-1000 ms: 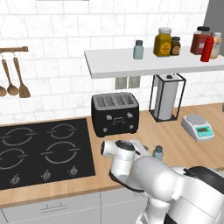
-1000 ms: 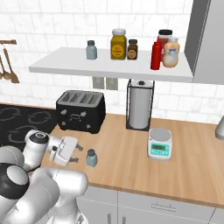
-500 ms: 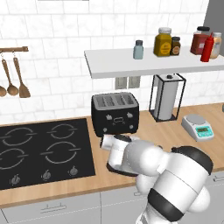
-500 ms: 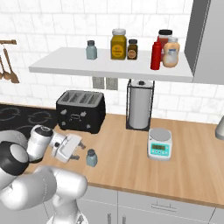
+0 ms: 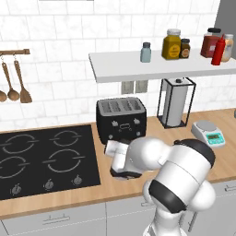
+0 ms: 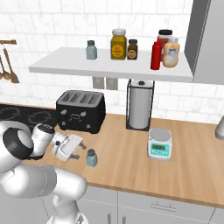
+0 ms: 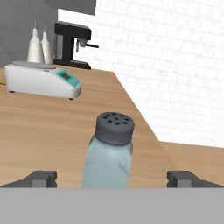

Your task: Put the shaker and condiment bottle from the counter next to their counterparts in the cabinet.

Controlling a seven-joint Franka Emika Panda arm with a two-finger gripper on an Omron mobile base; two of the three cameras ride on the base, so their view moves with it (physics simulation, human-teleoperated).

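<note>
1. Low in the hand view, the gripper [image 7: 111,178] stands spread wide with nothing in it, its blocky dark fingertips [image 7: 41,178] on either side of the shaker [image 7: 108,154].
2. The shaker is a translucent blue-grey cylinder with a perforated dark cap, standing upright on the smooth wooden counter [image 6: 175,175], lower centre in the right base view.
3. Behind it stand a boxy black toaster [image 6: 81,111], a wire-framed paper towel holder [image 6: 140,104] and a white kitchen scale [image 6: 159,144].
4. Up top on the flat white cabinet [image 6: 109,68]: the matching shaker [image 6: 91,49], and the glossy red condiment bottle [image 6: 156,55] beside the peach bottle [image 6: 171,52].

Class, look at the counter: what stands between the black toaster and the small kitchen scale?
The paper-towel holder stands between the toaster and the scale, set back toward the wall; the right base view shows it best. Otherwise bare wood.
</note>
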